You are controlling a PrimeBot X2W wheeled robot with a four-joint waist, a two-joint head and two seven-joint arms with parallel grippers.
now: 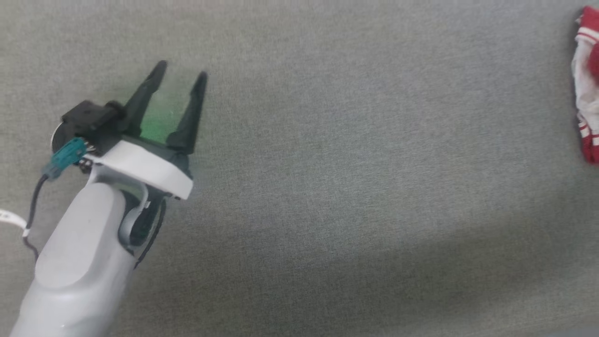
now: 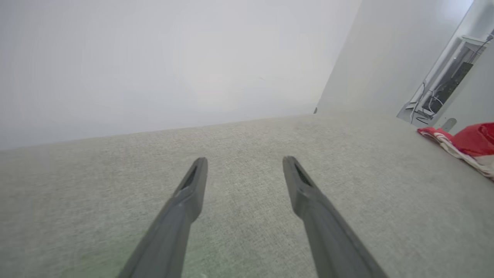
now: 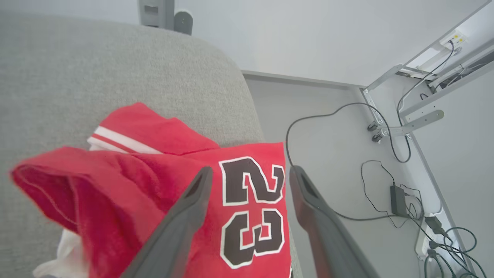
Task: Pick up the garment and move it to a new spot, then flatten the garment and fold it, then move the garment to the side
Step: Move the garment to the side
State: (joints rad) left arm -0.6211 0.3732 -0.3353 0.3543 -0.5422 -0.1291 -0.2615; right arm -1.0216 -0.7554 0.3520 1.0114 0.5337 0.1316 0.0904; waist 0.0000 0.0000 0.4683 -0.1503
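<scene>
The garment [image 3: 154,181], a red jersey with white sleeves and dark "23" lettering, lies bunched at the right edge of the grey fabric surface [image 1: 327,187]. A strip of the garment [image 1: 587,89] shows at the head view's right edge, and the garment [image 2: 469,144] sits far right in the left wrist view. My right gripper [image 3: 249,173] hovers above the garment with its fingers spread apart, nothing clamped between them. My left gripper [image 1: 180,72] rests open over bare fabric at the left, far from the garment.
Beyond the surface's rounded right edge lies a pale floor [image 3: 328,127] with black cables [image 3: 386,193], a power adapter and metal desk legs [image 3: 409,123]. A white wall [image 2: 154,58] stands behind the surface.
</scene>
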